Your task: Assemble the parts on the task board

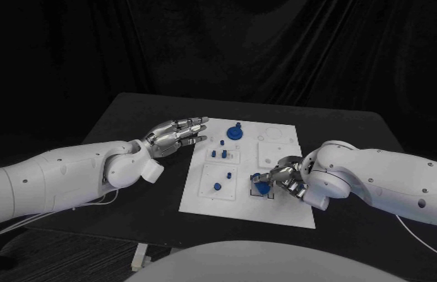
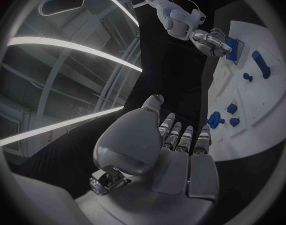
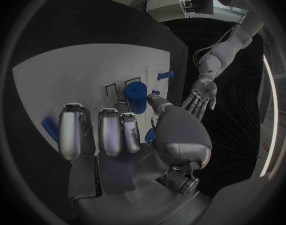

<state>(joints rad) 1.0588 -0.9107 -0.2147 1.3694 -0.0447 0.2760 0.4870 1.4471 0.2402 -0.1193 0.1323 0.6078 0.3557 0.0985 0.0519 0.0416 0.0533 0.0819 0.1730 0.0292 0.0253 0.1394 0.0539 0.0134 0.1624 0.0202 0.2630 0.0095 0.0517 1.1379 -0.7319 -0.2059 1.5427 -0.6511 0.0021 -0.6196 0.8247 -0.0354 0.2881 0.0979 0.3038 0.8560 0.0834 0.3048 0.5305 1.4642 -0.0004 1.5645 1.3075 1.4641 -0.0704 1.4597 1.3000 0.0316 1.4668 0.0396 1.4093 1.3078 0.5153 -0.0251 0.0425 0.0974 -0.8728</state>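
Lower right of the head view, nearest the camera, the right hand (image 1: 284, 182) rests over the near right part of the task board (image 1: 273, 212), its thumb touching a blue cylinder (image 1: 261, 186). The right wrist view shows that same cylinder (image 3: 135, 97) standing just past the fingers (image 3: 109, 131), touching the thumb tip, its long axis running roughly straight away from the palm and along the board's surface, close beside two small rectangular slots (image 3: 132, 80). I judge the coming move to turn on this: the cylinder has to be carried or tipped toward its seat, and the right hand is plainly the nearer one.

At the left of the board, a small blue peg (image 1: 218, 185) stands on a square plate, and several short blue pegs (image 1: 218, 152) stand beyond it. Near the far edge a round blue knob (image 1: 235, 132) stands upright.

At the left centre of the head view, the left hand (image 1: 175, 134) hovers off the board's far left corner above the black bench (image 1: 127, 115), fingers (image 1: 194, 128) spread and holding nothing, well apart from the cylinder.

No brand, label or writing can be read on anything.
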